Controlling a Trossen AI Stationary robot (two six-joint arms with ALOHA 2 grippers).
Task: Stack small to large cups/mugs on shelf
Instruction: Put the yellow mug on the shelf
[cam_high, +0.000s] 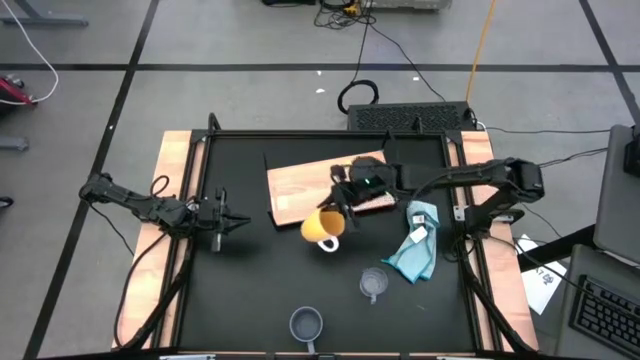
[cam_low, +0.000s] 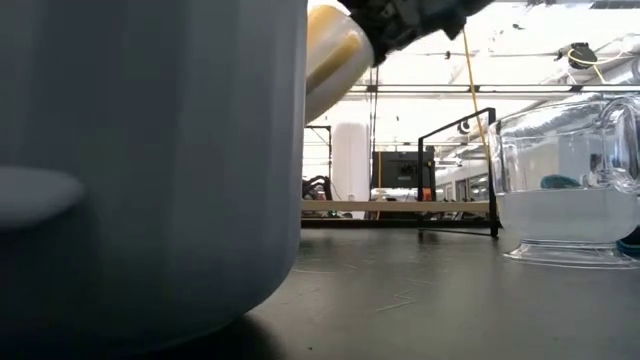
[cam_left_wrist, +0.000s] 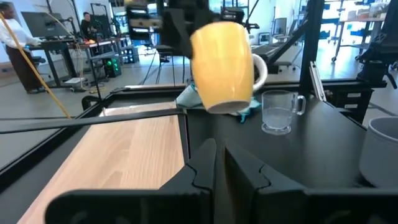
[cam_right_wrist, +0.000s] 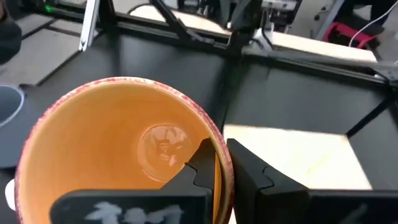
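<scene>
My right gripper (cam_high: 338, 203) is shut on the orange cup with the white handle (cam_high: 322, 228), held in the air just past the near edge of the wooden shelf board (cam_high: 300, 180). The cup also shows in the left wrist view (cam_left_wrist: 224, 65) and the low view (cam_low: 335, 50). The clear cup (cam_high: 374, 283) and the blue-grey mug (cam_high: 306, 323) stand on their bases on the black table, nearer the front edge. My left gripper (cam_high: 228, 216) is shut and empty at the table's left, level with the board (cam_left_wrist: 124, 155). My right gripper holds the orange cup by its rim wall (cam_right_wrist: 221, 155), one finger inside the cup (cam_right_wrist: 200, 163) and one outside (cam_right_wrist: 249, 168). The fingers come from above, slanting in from the table's far right. The cup hangs tilted below them, lifted clear of table and board.
A light blue cloth (cam_high: 415, 248) lies crumpled on the table at the right, beside the clear cup (cam_left_wrist: 280, 112). Pale wooden strips (cam_high: 165, 240) run along the table's sides. Black bars frame the table. The blue-grey mug (cam_low: 150, 170) stands close before the low camera.
</scene>
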